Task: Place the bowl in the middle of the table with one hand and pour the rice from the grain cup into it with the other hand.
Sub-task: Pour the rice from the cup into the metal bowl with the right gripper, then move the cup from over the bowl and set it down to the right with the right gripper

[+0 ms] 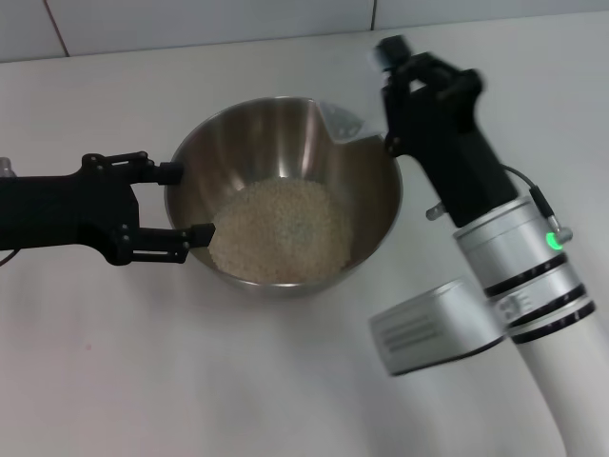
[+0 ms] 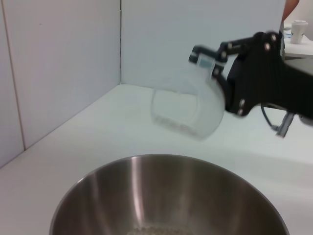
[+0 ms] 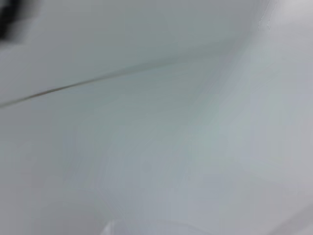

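1. Presently the rice [image 1: 281, 231] lies as a pale heap in the bottom of the bowl [image 1: 249, 136], which stands on the table [image 1: 190, 371] near its middle.
2. The grain cup [image 2: 188, 112] is tipped on its side above the bowl's far right rim, mouth toward the bowl, and looks empty. Judgement: the pour is done or nearly so, and the tilt is there to shed the last grains.
3. The right gripper [image 1: 392, 100] has its fingers clamped on the grain cup, holding it off the rim so that nothing knocks the bowl.
4. The left gripper [image 1: 190, 202] sits at the bowl's left side. One finger [image 1: 169, 172] is by the outer wall near the rim, the other [image 1: 200, 231] is at the rim by the rice; the fingers stand spread. Whether they touch the steel cannot be told. Judgement: this arm is placed to steady the bowl during pouring.
5. The right wrist view shows only blurred pale surfaces; nothing is identifiable.
6. Risk, as judged: grains could fall on the table if the cup swings away while tilted.
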`<state>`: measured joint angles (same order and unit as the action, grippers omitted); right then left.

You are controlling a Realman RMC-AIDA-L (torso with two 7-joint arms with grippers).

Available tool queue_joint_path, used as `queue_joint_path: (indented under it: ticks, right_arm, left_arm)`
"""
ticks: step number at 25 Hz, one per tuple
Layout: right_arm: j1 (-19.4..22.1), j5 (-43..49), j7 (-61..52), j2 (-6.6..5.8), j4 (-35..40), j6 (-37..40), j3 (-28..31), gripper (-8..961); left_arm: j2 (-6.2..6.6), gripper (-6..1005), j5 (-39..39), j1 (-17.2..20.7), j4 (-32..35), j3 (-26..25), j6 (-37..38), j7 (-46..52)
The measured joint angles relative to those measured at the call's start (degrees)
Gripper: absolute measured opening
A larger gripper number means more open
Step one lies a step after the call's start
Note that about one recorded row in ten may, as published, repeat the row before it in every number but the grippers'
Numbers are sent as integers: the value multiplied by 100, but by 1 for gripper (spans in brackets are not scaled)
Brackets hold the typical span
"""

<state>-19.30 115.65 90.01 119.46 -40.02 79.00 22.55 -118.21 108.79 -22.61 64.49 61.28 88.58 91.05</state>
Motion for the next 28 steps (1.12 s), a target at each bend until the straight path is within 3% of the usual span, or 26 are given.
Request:
queue_joint_path:
  ticks: [3, 6, 11, 15, 18, 28]
  right_arm:
    - [256, -60, -2256, -28, -161, 188, 418, 13]
    - [359, -77, -4762, -34, 198, 292, 1043, 13]
    - [-132, -102, -7893, -18, 1701, -276, 1888, 13]
    - [-834, -45, -8965, -39, 2744, -1431, 1889, 14]
    - [-1233, 267, -9200, -48, 3007, -2298, 1706, 14]
    - [-1633, 1092, -9630, -42, 3022, -3400, 1523, 14]
  left_arm:
    - [0, 866, 0, -4, -1, -3, -8, -12]
    - [0, 866, 0, -6, 8, -4, -14, -22]
    - [0, 866, 1, -7, 6, 22, -70, -22]
    - [0, 866, 1, -6, -18, 22, -88, -29]
    - [0, 866, 1, -6, -21, 23, -89, -28]
    - [-10, 866, 1, -6, -33, 32, -133, -28]
